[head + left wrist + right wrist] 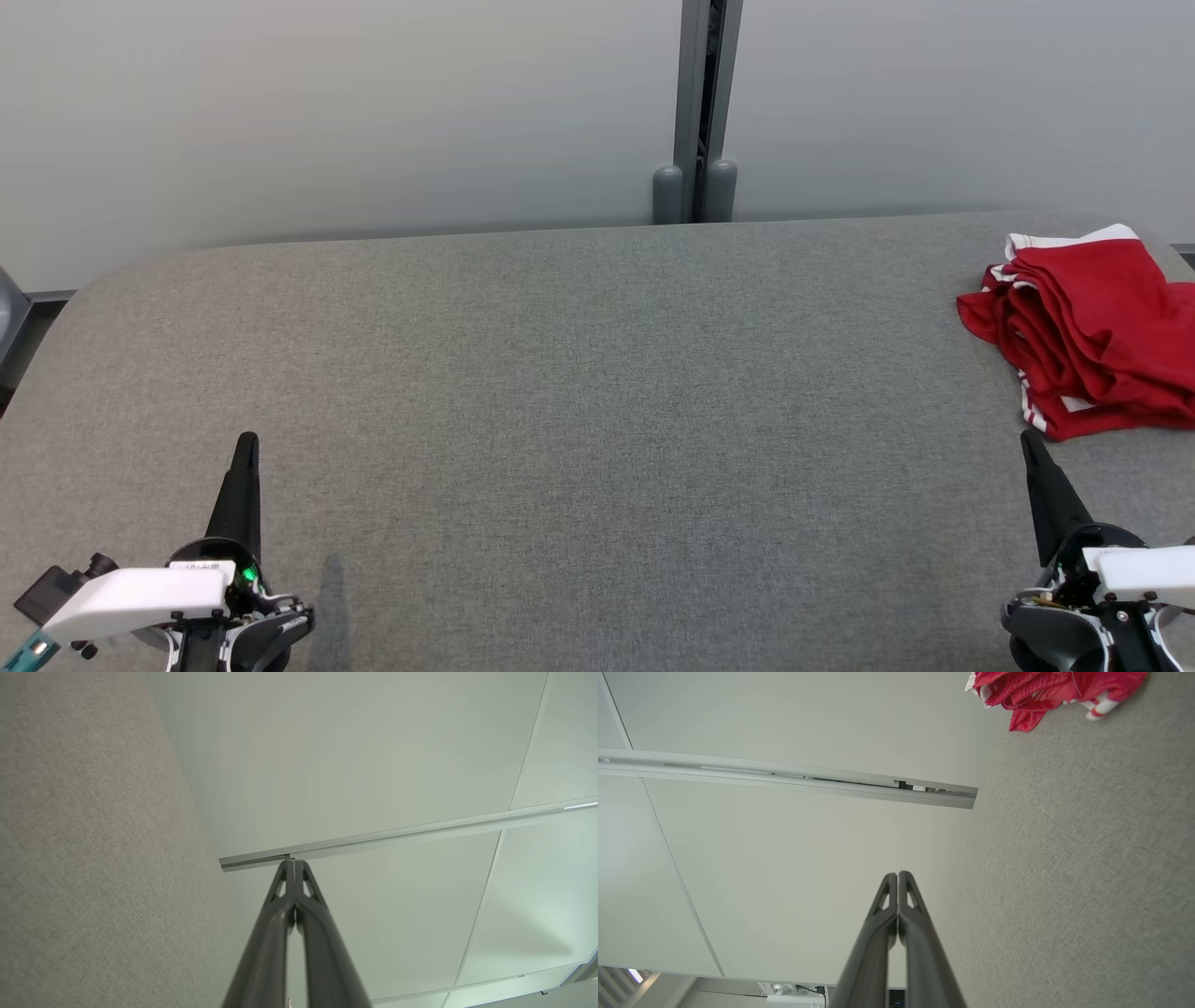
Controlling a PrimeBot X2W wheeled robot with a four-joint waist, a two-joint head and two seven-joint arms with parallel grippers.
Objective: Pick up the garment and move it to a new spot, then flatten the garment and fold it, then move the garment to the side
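Observation:
A red garment (1092, 336) with white trim lies crumpled at the far right of the grey fabric-covered table (579, 401), partly cut off by the head view's right edge. It also shows at the top right of the right wrist view, garment (1045, 690). My right gripper (1027, 437) is shut with nothing in it, its tip just below the garment's near edge and apart from it. At the lower left, my left gripper (247, 439) is shut and empty, far from the garment. Both wrist views show the fingertips pressed together: left gripper (293, 861), right gripper (898, 874).
Pale wall panels stand behind the table, split by a grey vertical post (705, 112) at the back edge. The table's rounded corners (103, 280) fall away at the far left and far right.

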